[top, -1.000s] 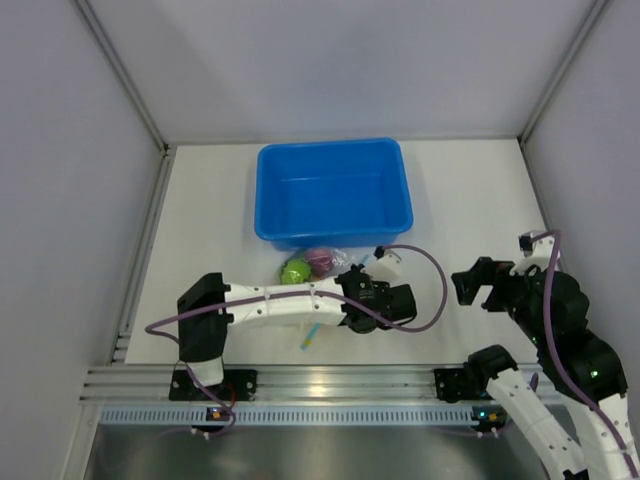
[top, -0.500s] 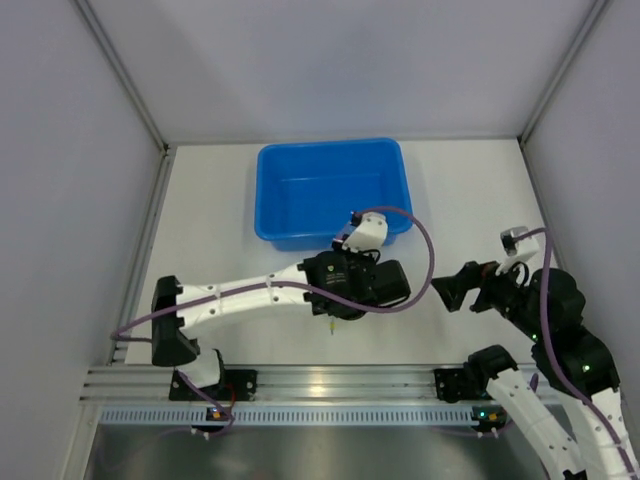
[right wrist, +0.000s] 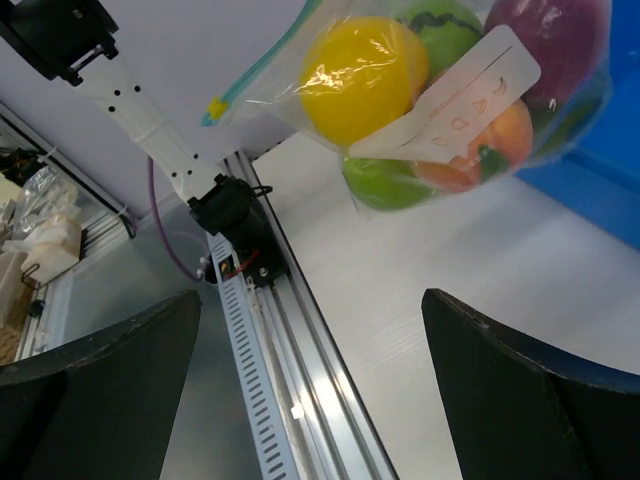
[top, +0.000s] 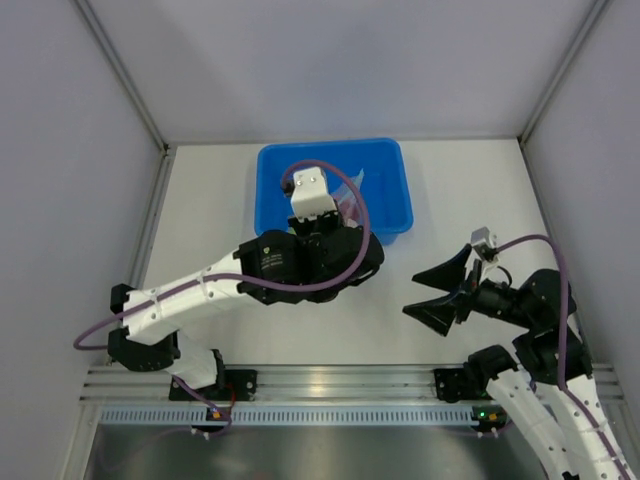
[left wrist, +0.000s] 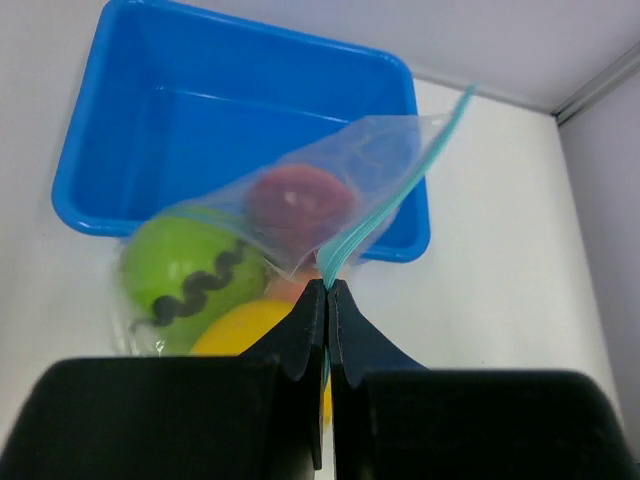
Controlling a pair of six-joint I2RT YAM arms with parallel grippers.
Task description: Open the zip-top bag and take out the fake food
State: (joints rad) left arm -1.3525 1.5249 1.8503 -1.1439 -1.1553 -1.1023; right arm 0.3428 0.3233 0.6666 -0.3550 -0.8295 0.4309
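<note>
My left gripper (left wrist: pixel 327 288) is shut on the teal zipper strip of the zip-top bag (left wrist: pixel 390 150) and holds it in the air over the front edge of the blue tub (top: pixel 280 170). The fake food hangs inside the bag: a lime green fruit (left wrist: pixel 180 265), a red-purple one (left wrist: pixel 300 200) and a yellow one (left wrist: pixel 240 330). In the top view the left wrist covers most of the bag (top: pixel 352 205). My right gripper (top: pixel 437 292) is open wide and empty, to the right of the bag and pointing at it. The right wrist view shows the bag (right wrist: pixel 440 90) above the gripper (right wrist: pixel 310 295).
The blue tub (left wrist: pixel 100 190) stands at the back middle of the white table, with nothing in it. The aluminium rail (top: pixel 320 385) with the arm bases runs along the near edge. Grey walls close off the left, back and right sides.
My left arm has lifted the bag off the table and carried it up and back toward the tub. My right gripper has turned left toward the bag and its jaws have stayed wide open.
</note>
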